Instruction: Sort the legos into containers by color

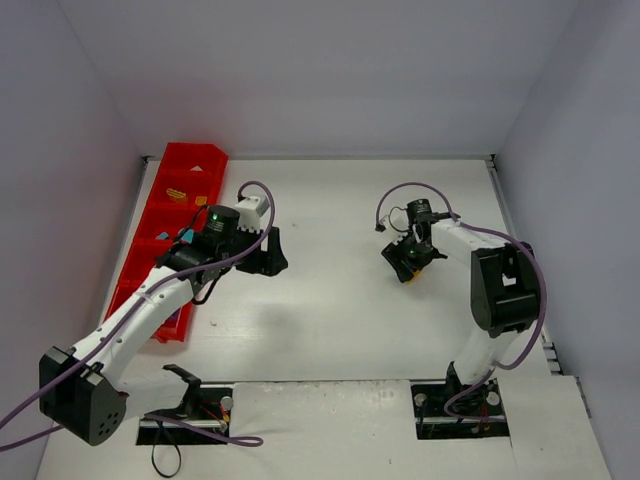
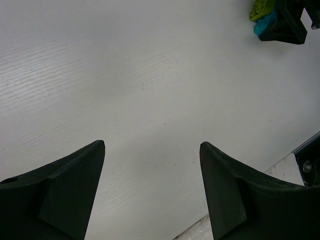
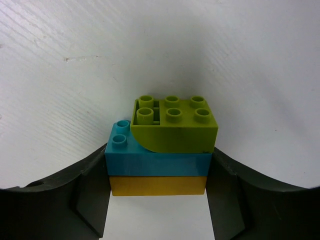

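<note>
Rising from bases at the near edge of the white table [image 1: 340, 330], both arms reach toward mid-table. The right gripper [image 3: 159, 167] is clamped on a stack of legos. Its fingers [image 3: 87, 192] press both sides of a yellow brick [image 3: 157, 185] at the bottom and of the teal brick [image 3: 155, 162] plugged onto it. A lime green brick [image 3: 175, 125] with a curved underside sits on top, offset so that two teal studs show. Whether the stack rests on the table or hangs just above it, I cannot tell.

Level with it on the left, the left gripper [image 2: 152, 192] has its jaws wide apart over bare tabletop, holding nothing.

Beside and beyond it, along the left edge toward the far corner, runs the red tray [image 1: 200, 150]. Orange-yellow pieces [image 1: 178, 195] lie in its farther compartments, and a teal piece [image 1: 186, 237] shows in a middle compartment beside the left arm.
</note>
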